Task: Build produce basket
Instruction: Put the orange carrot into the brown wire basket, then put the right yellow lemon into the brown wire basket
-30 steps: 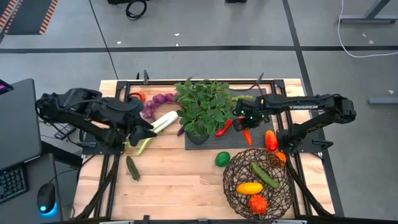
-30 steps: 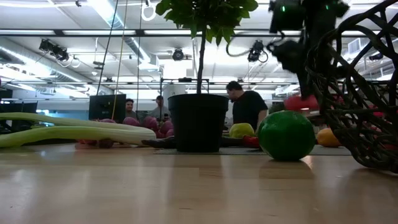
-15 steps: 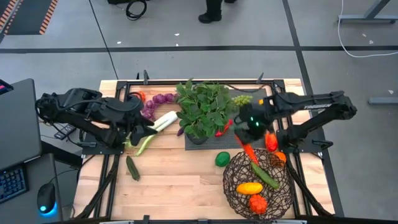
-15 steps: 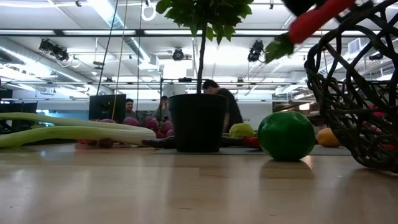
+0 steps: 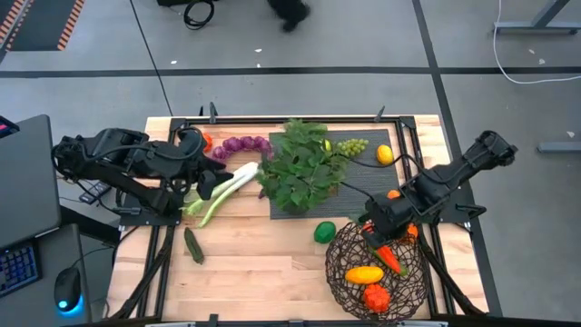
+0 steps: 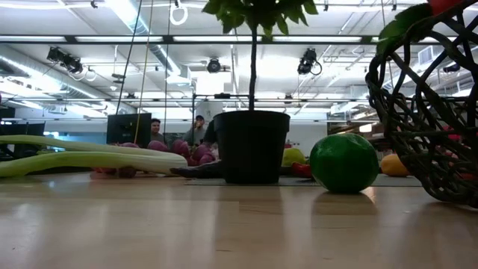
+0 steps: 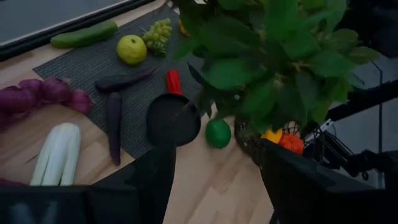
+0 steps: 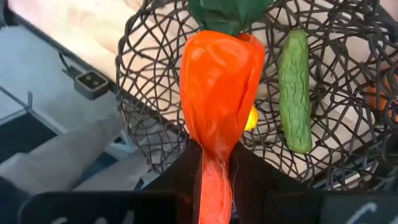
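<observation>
I work in a lab hall: taped grey floor [image 5: 363, 54], ceiling lights [image 6: 127, 11], monitors [image 6: 128, 128], people [image 6: 198, 128] behind.

An orange carrot [image 8: 214, 106] with a green top is seen over the dark brown wire basket [image 5: 349, 272]. A green cucumber [image 8: 295, 87] and a black ribbed mat [image 7: 81, 68] are shown.

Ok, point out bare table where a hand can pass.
Bare wood runs along the near edge between the small cucumber and the basket. It is crowded at the far side: leek, red onions, potted plant, black mat.
</observation>
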Controlling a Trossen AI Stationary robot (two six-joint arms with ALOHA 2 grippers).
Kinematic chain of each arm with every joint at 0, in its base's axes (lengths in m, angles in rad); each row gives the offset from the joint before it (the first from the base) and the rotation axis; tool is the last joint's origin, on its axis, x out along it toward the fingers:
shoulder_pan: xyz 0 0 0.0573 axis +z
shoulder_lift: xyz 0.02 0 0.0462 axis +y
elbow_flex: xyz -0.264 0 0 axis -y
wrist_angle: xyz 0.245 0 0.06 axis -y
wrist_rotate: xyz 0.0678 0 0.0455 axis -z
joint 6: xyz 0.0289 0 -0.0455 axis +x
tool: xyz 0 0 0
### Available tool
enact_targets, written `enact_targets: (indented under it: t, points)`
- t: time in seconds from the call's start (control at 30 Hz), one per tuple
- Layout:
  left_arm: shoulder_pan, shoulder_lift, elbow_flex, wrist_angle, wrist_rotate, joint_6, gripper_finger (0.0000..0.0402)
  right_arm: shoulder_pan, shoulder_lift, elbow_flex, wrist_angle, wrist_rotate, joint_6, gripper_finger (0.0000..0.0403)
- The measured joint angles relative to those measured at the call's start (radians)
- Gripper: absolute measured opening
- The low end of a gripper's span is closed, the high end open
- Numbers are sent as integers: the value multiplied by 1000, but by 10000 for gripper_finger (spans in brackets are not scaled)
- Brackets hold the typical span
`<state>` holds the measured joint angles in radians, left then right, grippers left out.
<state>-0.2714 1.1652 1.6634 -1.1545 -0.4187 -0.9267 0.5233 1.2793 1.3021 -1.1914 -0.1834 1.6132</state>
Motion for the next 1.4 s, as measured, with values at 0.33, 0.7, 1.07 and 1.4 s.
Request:
enact_targets:
  t: [0.33, 0.7, 1.07, 1.4]
  points:
    - [0, 0, 0, 0, -1, -32, 231, 72, 5, -53, 17, 32, 120, 71]
    - [0, -1, 0, -2, 0, -37, 231, 144, 5, -61, 13, 52, 258, 161]
    - [0, -1, 0, -2, 0, -34, 231, 256, 5, -61, 34, 102, 385, 195]
    - [0, -2, 0, -2, 1, -43, 231, 168, 3, -61, -180, 340, 389, 231]
